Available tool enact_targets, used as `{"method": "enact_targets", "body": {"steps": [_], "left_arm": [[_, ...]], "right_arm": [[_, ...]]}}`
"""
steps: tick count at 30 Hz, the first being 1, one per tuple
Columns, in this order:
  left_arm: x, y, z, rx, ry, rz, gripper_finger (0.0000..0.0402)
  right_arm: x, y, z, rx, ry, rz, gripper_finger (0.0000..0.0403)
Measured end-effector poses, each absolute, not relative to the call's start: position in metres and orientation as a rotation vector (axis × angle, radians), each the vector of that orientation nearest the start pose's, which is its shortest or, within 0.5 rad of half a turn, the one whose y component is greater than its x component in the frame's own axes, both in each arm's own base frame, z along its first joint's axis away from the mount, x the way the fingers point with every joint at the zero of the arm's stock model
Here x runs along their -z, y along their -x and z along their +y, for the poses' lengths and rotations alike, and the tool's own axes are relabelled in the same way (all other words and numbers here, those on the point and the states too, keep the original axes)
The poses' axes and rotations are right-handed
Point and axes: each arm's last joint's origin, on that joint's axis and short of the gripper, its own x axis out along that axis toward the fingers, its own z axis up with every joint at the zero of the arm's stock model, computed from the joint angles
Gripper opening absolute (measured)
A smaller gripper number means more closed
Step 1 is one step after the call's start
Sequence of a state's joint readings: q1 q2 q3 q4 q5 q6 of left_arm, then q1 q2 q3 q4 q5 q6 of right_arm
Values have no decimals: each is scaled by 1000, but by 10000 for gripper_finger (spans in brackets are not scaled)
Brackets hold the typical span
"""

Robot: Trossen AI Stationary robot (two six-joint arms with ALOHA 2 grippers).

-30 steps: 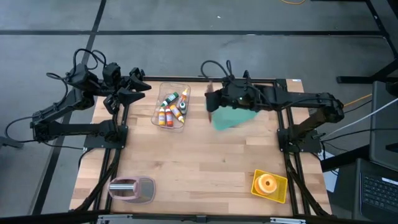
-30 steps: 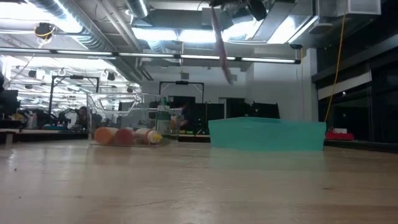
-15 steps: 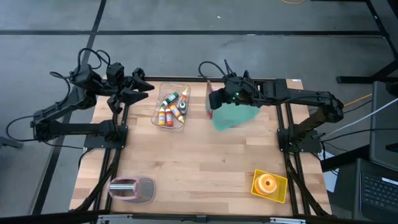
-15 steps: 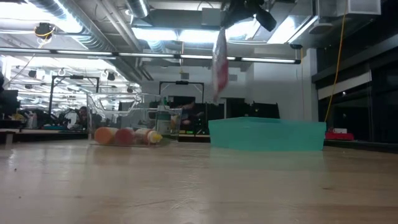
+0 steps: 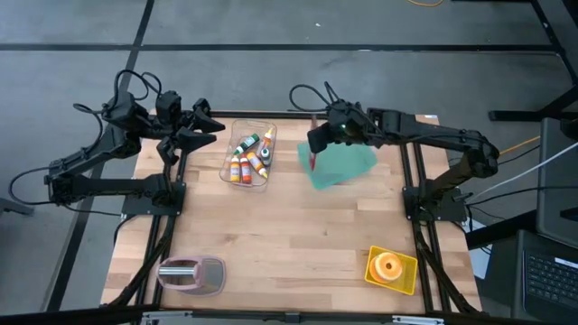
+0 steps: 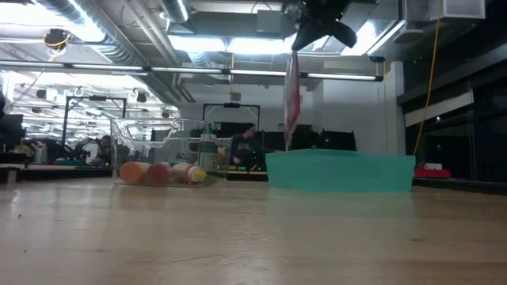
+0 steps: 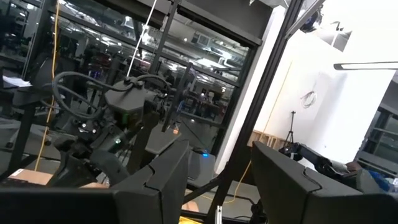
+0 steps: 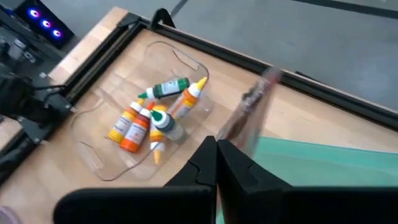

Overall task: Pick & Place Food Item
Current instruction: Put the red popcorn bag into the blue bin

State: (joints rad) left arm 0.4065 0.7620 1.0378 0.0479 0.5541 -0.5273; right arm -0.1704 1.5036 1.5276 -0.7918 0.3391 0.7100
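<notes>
My right gripper (image 5: 314,144) is high over the table's far middle, shut on a slim pinkish food packet (image 6: 291,103) that hangs below it. The packet (image 8: 252,109) is above the left end of the teal bin (image 5: 343,165), which stands on the table (image 5: 298,235). To the bin's left, a clear tray (image 5: 248,155) holds several small bottles (image 8: 146,121). My left gripper (image 5: 203,128) is raised over the table's far left part. It is open (image 7: 217,180), with nothing between its fingers. My right gripper pinches one end of the packet (image 8: 229,132) between its two fingers. The fingers slant downward from the table's right side. The packet hangs nearly straight down below them, lifted clear, its lower end (image 6: 287,142) just above the teal bin's rim (image 6: 341,156).
A yellow tray with an orange ring (image 5: 391,267) sits at the near right. A pale purple container with a metal piece (image 5: 192,273) sits at the near left. Bare wood lies in the table's middle. Black frame rails (image 5: 172,226) run along both sides.
My right gripper has tipped further downward and rolled a little, shifting slightly toward the far edge. The packet, slanting a second ago, has swung round to hang almost upright, nearer the teal bin's left end.
</notes>
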Motion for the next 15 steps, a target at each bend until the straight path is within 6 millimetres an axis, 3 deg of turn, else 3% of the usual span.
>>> {"method": "enact_targets", "body": {"steps": [6,15], "left_arm": [[-440,-131,40,217,363,-241,168],[-440,-131,40,216,356,-242,168]], "right_arm": [[-358,-305,-69,756,-584,617,0],[-315,-304,-71,772,-617,711,0]]}}
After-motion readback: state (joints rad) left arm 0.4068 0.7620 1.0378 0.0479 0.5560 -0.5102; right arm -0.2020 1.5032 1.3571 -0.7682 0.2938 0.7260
